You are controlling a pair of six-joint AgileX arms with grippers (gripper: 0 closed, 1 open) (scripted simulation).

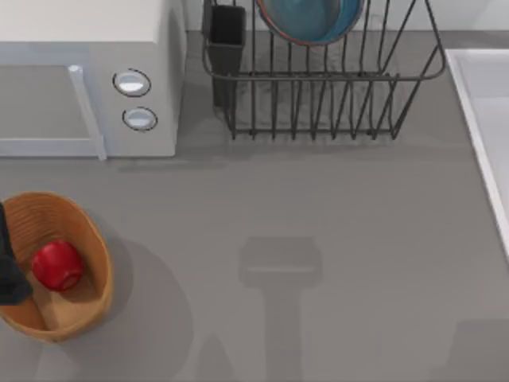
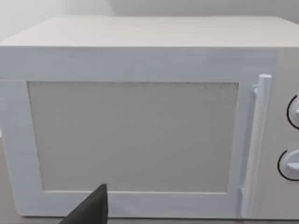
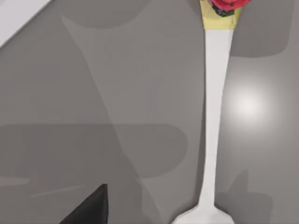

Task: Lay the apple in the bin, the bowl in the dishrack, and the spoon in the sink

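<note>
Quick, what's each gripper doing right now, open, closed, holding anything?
Left gripper: at the bin, fingers' state cannot be told.
Right gripper: above the spoon, cannot be told.

— Where's the red apple?
— In the tan bin, at the desk's left.
— The blue bowl?
— On edge in the dishrack.
— The spoon?
— White, lying on the desk.

Wide bare table across the frame's middle and lower right, open to passage. Blocked at upper left by the microwave, at top centre by the dishrack, at lower left by the bin, along the right edge by the sink rim.
</note>
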